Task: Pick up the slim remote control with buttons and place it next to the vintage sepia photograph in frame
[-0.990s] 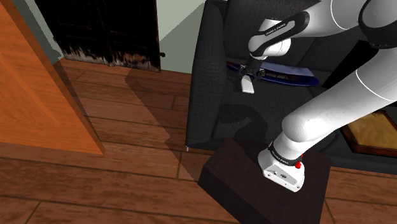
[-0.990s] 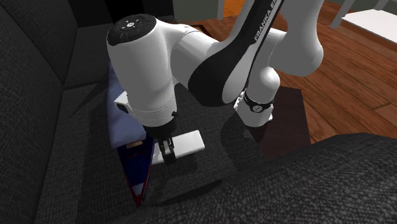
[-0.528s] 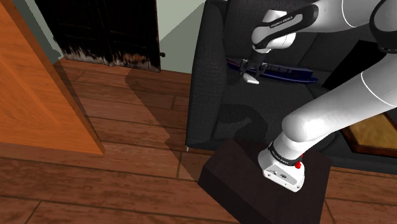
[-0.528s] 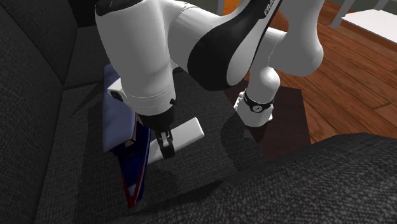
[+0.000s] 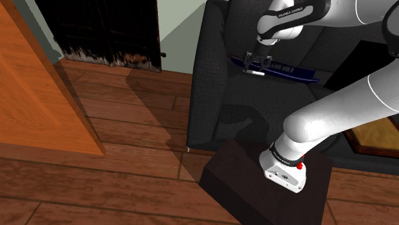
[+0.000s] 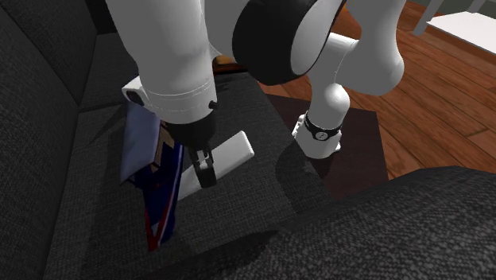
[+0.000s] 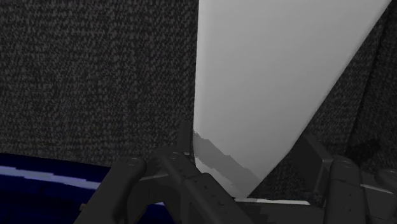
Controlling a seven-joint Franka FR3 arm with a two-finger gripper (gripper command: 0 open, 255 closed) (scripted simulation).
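Note:
The remote (image 6: 229, 154) is drawn as a plain white slim slab, with no buttons visible. My black gripper (image 6: 203, 170) is shut on one end of it and holds it up off the dark sofa seat (image 6: 262, 119). In the shoulder view the gripper (image 5: 258, 62) hangs over the seat, with the remote (image 5: 257, 73) just under the fingers. In the wrist view the remote (image 7: 273, 83) runs away from the gripper (image 7: 235, 188). The framed sepia photograph (image 5: 375, 131) lies further along the sofa, towards the shoulder view's lower right.
A dark blue model boat (image 5: 295, 72) lies beside the gripper, and it looks tilted up in the second exterior view (image 6: 159, 187). The dark stand (image 5: 249, 185) sits on a wooden floor (image 5: 128, 128). An orange wooden panel (image 5: 38, 83) is at the shoulder view's left.
The gripper has risen and carried the white remote up off the seat. The blue boat beside it has changed its tilt.

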